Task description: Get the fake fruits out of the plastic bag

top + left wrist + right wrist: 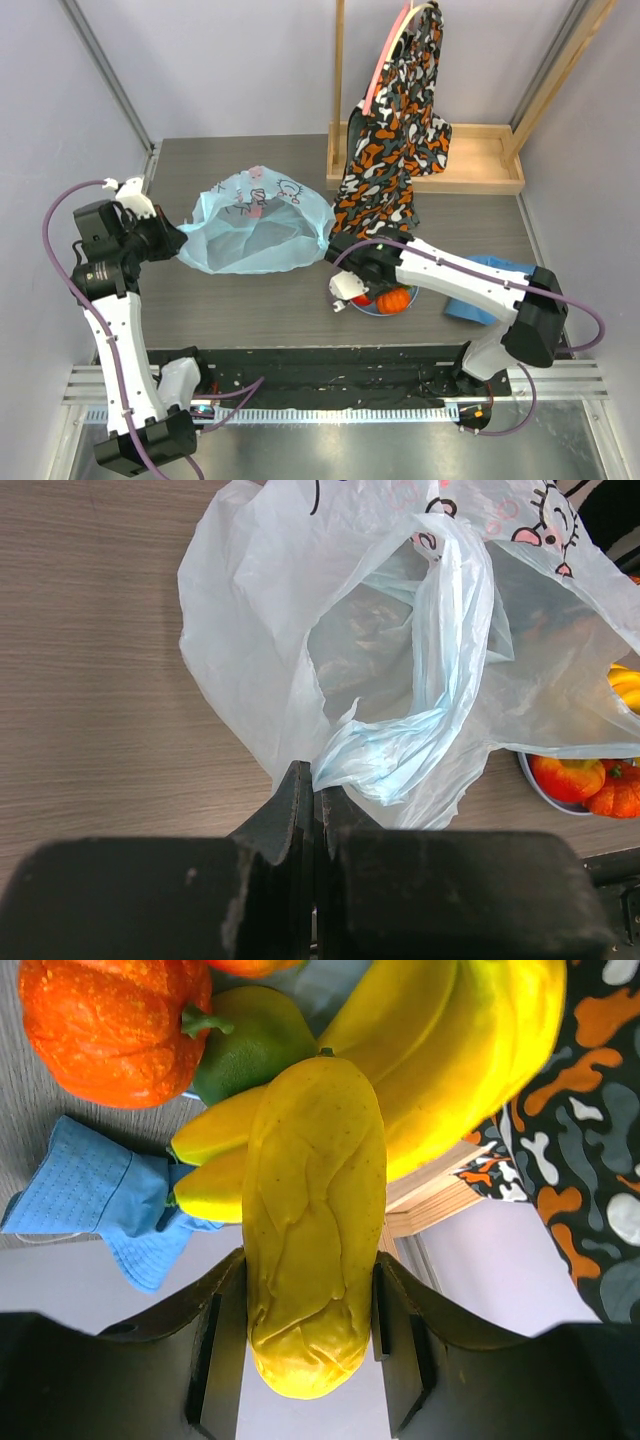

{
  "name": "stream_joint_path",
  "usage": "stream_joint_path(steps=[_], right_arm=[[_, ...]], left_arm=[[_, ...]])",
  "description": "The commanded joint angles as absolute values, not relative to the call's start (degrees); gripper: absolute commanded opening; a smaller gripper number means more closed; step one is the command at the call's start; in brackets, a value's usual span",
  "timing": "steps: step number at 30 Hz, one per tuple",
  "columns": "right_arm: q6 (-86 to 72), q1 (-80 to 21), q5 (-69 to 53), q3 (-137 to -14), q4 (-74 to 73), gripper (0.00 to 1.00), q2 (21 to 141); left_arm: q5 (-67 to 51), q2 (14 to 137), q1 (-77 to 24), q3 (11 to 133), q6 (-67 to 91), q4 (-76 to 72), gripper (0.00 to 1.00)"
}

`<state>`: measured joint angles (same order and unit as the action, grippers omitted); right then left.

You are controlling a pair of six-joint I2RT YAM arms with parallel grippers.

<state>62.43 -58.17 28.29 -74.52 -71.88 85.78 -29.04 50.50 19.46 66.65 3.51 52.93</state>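
Right gripper (312,1265) clamping yellow fruit (315,1160), left gripper (310,778) pinching plastic bag (250,630), likely handle

Left of centre on table (250,300): plastic bag (255,230), left edge pinched in left gripper (312,775). Right of bag, nearer front: plate (532,778), ribbed fruit (396,299) and banana bunch (450,1060) on it, fake fruit (315,1220) in right gripper (310,1270) above. Right of plate: cloth (466,308). Far behind: wooden tray (480,160).

The top camera is looking down from above and behind the arms (120,330), taking in the whole table (260,300). The left wrist camera is looking forward past its jaws, close to the plastic bag (400,680). The right wrist camera is sitting very near a yellow fruit (315,1230). All three are sharing the orange fruit (396,300).
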Motion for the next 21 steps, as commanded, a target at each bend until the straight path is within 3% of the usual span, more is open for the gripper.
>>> stream_joint_path(steps=[1,8,15,21], right_arm=[[64.0,-58.7,31.6,-73.7,-71.5,0.41,87.1],[64.2,-59.6,31.7,-71.1,-70.1,0.51,87.3],[63.6,-60.5,31.6,-71.3,-70.0,0.67,85.5],[62.3,-60.7,31.8,-74.3,-71.2,0.71,84.7]], left_arm=[[-28.7,49.6,19.2,67.0,1.8,50.7,0.0],[-29.1,49.5,19.2,66.9,2.2,50.8,0.0],[-29.7,49.7,19.2,67.0,1.9,51.1,0.0],[-30.8,50.2,19.2,67.3,2.6,50.6,0.0]])
